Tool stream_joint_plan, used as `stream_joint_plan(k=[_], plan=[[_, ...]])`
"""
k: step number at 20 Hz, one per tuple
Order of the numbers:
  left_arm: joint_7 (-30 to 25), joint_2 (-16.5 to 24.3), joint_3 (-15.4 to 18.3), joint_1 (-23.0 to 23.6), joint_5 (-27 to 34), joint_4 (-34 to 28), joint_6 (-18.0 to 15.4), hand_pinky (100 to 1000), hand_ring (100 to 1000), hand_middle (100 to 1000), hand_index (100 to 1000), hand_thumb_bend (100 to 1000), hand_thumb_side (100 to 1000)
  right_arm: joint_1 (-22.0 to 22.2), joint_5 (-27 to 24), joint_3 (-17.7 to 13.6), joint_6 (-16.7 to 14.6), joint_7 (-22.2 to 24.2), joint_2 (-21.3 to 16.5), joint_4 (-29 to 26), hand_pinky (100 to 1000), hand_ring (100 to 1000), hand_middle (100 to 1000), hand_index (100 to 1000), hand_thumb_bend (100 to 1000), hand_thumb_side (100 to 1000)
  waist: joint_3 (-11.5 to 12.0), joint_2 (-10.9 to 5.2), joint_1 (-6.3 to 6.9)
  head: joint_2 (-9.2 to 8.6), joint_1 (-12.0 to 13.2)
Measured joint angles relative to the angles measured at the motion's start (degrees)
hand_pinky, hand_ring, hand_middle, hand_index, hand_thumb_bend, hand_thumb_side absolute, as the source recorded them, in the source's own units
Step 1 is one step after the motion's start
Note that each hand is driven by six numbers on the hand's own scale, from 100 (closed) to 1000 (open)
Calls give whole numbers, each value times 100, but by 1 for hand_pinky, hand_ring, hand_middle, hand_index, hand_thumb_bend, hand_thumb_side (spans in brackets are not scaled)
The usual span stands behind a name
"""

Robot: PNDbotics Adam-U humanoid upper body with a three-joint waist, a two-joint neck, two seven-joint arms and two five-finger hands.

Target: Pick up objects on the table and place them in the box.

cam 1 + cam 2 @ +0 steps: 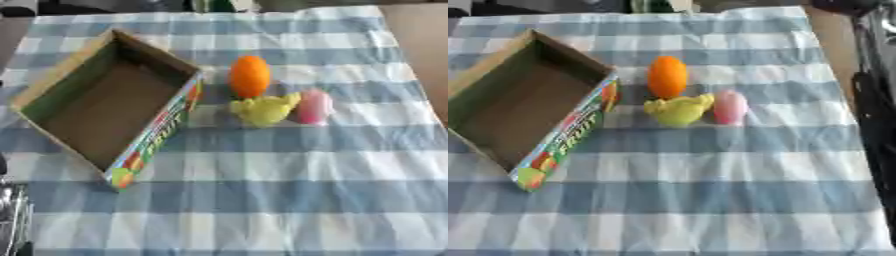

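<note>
An open-topped brown cardboard box with a colourful printed side panel (105,107) is set at about 9 o'clock on the blue-and-white checked tablecloth (289,200), turned askew so one corner points toward 6 o'clock. Its interior is seen bare; nothing is judged to be placed yet.

Three items are clustered just beside the printed wall, at about 3 o'clock from the box:
- orange rounded fruit-like object (249,76), farthest back, at 12 o'clock within the cluster
- yellow lumpy object (262,110), touching or nearly touching the orange one
- pink egg-shaped object (313,106), at 3 o'clock of the yellow one, in contact or just beside; it cannot be told which

The cluster is kept close to the box, so short carries are expected.

A dark arm structure (872,90) is seen down the 3 o'clock edge of the right eye view; the right hand is not shown, so nothing can be said of its fingers. Metallic parts (13,210) are seen at 7 o'clock in the left eye view; no left hand is made out there either.

Judgement: task at its start, no object grasped. The pink one is judged nearest the right arm, so it is likely the easiest first pick. Risk: neighbours being nudged, the round one rolling.
</note>
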Motion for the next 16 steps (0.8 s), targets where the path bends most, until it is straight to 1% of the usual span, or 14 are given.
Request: stream_joint_plan(k=[1, 2, 3, 6, 8, 10, 13, 14, 15, 16], plan=[[-6, 0, -2, 1, 1, 0, 4, 490, 640, 612, 764, 100, 745, -90, 184, 95, -196, 43, -14, 171, 797, 802, 688, 811, 100, 746, 1, 0, 0, 0, -6], [-10, 0, -3, 3, 3, 0, 6, 490, 640, 612, 763, 100, 745, -155, 352, 181, -367, 79, -30, 315, 793, 816, 742, 821, 100, 796, 2, 0, 0, 1, -11], [-15, 0, -4, 7, 9, 0, 7, 490, 640, 612, 763, 100, 747, -255, 525, 289, -528, 130, -43, 457, 795, 823, 746, 826, 100, 794, 2, -2, 0, 3, -16], [-36, 0, -36, 14, 41, 0, 11, 490, 640, 612, 763, 100, 747, -577, 1037, 634, -693, -2, -50, 969, 800, 829, 742, 827, 100, 777, 25, -32, -8, 3, -29], [-55, 0, -41, 15, 48, 0, 15, 490, 640, 612, 763, 100, 746, -724, 1274, 831, -792, -101, -49, 1331, 806, 826, 743, 829, 100, 757, 26, -35, -16, 3, -32], [-65, 0, -60, 15, 57, 0, 18, 490, 640, 612, 762, 100, 745, -842, 1443, 1008, -863, -172, -36, 1669, 821, 835, 746, 841, 100, 744, 27, -36, -19, 2, -37], [-88, 0, -78, 16, 75, 0, 34, 490, 640, 612, 762, 100, 746, -954, 1501, 1221, -843, -152, -16, 2107, 860, 867, 758, 871, 110, 705, 28, -36, -30, 2, -52], [-92, 0, -82, 16, 85, 0, 36, 489, 640, 612, 762, 100, 746, -982, 1491, 1269, -803, -112, 2, 2216, 867, 873, 760, 876, 134, 700, 28, -36, -32, 2, -56], [-95, 0, -89, 16, 92, 0, 38, 489, 640, 612, 762, 100, 746, -1001, 1464, 1308, -751, -60, 21, 2305, 880, 882, 766, 886, 189, 685, 28, -36, -32, 2, -59], [-100, 0, -96, 16, 96, 0, 40, 489, 640, 612, 762, 100, 746, -1017, 1411, 1338, -686, 5, 26, 2374, 885, 886, 770, 891, 213, 678, 28, -36, -32, 1, -61]])
